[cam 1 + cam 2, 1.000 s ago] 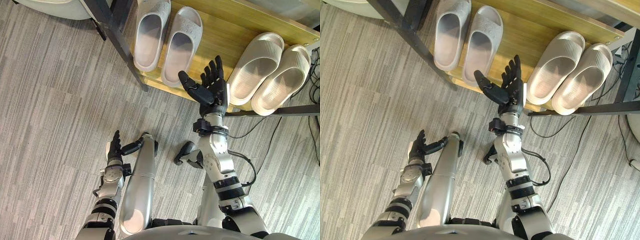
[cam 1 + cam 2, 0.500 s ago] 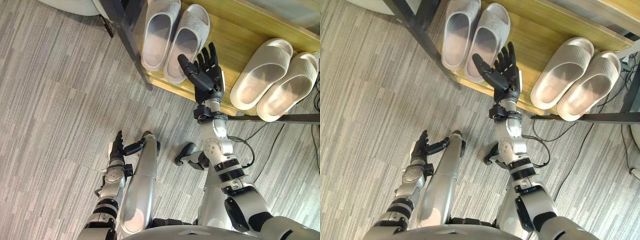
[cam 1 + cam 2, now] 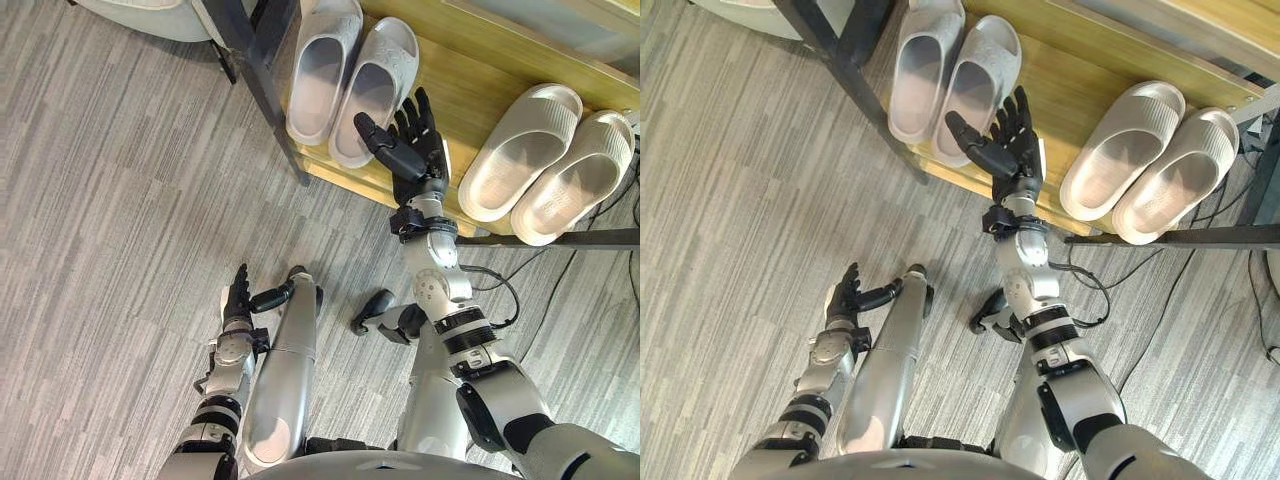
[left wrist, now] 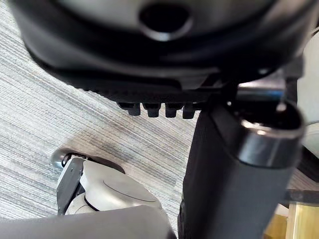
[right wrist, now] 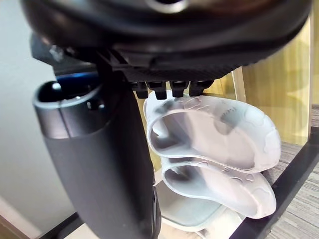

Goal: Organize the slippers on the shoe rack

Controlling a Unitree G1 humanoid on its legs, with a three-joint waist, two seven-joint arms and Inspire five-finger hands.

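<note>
A pair of grey slippers (image 3: 345,75) lies side by side at the left end of the wooden shoe rack shelf (image 3: 465,95). A beige pair (image 3: 545,160) lies at the right end. My right hand (image 3: 410,150) hovers over the shelf's front edge between the two pairs, close beside the nearer grey slipper (image 5: 219,139), fingers straight and spread, holding nothing. My left hand (image 3: 238,295) hangs low over the floor at the lower left, fingers relaxed and empty.
The rack's dark metal frame (image 3: 270,95) runs diagonally past the grey pair, and another bar (image 3: 560,238) crosses below the beige pair. Grey striped carpet (image 3: 120,220) covers the floor to the left. A pale rounded object (image 3: 150,15) sits at the top left.
My right hand has moved slightly left along the shelf front, still between the two pairs. The camera has shifted a little. My left hand stays put.
</note>
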